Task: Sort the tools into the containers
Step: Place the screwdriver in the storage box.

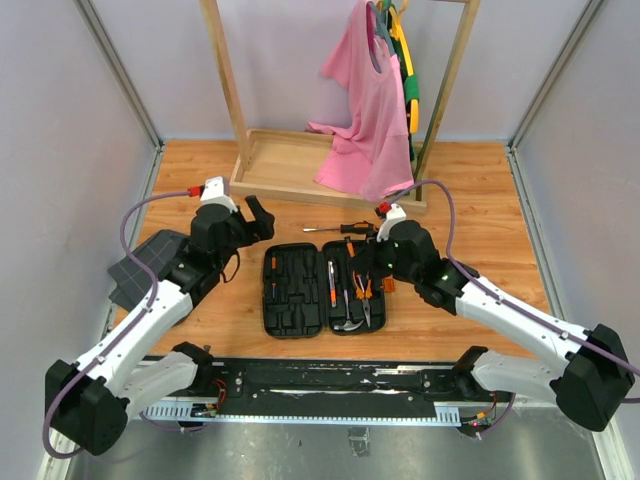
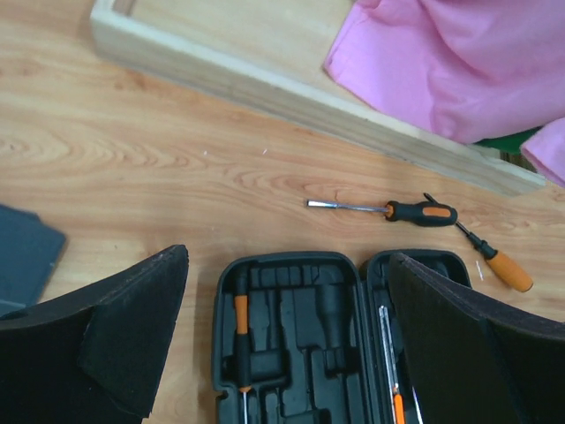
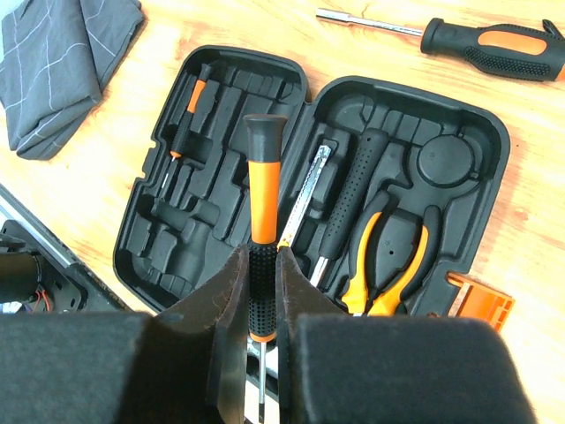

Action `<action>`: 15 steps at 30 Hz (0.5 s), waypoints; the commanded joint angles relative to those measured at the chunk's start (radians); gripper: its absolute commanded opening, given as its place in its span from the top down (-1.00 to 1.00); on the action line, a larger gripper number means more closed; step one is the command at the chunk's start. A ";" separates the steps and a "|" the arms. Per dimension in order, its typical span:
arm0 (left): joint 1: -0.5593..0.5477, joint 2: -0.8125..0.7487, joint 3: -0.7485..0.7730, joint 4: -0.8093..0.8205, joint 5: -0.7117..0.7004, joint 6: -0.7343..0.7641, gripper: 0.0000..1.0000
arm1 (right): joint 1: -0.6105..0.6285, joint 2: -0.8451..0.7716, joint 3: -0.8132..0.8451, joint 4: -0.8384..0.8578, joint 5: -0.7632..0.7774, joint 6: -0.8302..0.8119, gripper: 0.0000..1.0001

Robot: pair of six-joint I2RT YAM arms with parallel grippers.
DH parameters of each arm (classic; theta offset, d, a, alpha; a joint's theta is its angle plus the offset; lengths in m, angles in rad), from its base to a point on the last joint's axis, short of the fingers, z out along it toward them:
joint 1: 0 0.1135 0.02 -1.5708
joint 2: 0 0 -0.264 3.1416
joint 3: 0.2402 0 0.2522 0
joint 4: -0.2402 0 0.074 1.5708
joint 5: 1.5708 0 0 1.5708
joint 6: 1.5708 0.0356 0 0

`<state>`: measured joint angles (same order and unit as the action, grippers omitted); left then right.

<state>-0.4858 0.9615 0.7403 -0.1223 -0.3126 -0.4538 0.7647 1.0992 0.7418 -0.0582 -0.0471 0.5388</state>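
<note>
The black plastic hinged tool case (image 1: 290, 300), a rounded rectangle with moulded slots, lies open and flat at the centre of the wood-grain surface (image 1: 480, 190) in the top view. Its right half holds pliers (image 3: 388, 256) with smooth orange grips, a hammer (image 3: 353, 199) with a black knurled handle, and a slim silver-and-orange utility knife. Its left half holds one small orange-banded screwdriver (image 3: 192, 102). A small orange latch (image 3: 481, 300) juts from the case's edge at the lower right of the right wrist view.

The right tool (image 3: 262, 291) hangs over the case. Its dark padded fingers (image 3: 221, 300) are pressed onto a dimpled orange-and-black screwdriver (image 3: 263, 203), whose black cap points out ahead of them.

The left tool (image 2: 290, 261) is spread wide and holds nothing, above the case's far left edge.

Beyond the case, two loose screwdrivers rest on the surface near each other: a black-handled one (image 2: 415, 212) with a bright shaft and an orange-handled one (image 2: 499, 263). A crumpled grey grid-patterned fabric (image 3: 62, 62) fills the upper left of the right wrist view. A pale wooden tray (image 2: 291, 88) and a soft pink cloth (image 2: 459, 62) cross the top of the left wrist view.
</note>
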 commanded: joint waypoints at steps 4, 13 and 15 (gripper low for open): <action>0.105 0.007 -0.076 0.017 0.265 -0.154 -0.99 | -0.022 -0.005 -0.009 0.007 0.035 0.035 0.95; 0.105 0.042 -0.079 -0.059 0.167 -0.327 -0.99 | -0.023 0.030 -0.010 0.031 0.008 0.067 0.97; 0.104 0.035 -0.082 -0.080 0.131 -0.415 -0.99 | -0.023 0.037 -0.007 0.031 0.002 0.071 0.98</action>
<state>-0.3874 1.0065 0.6674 -0.1699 -0.1246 -0.7067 0.7647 1.1263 0.7410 -0.0532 -0.0364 0.5835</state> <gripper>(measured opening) 0.993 0.118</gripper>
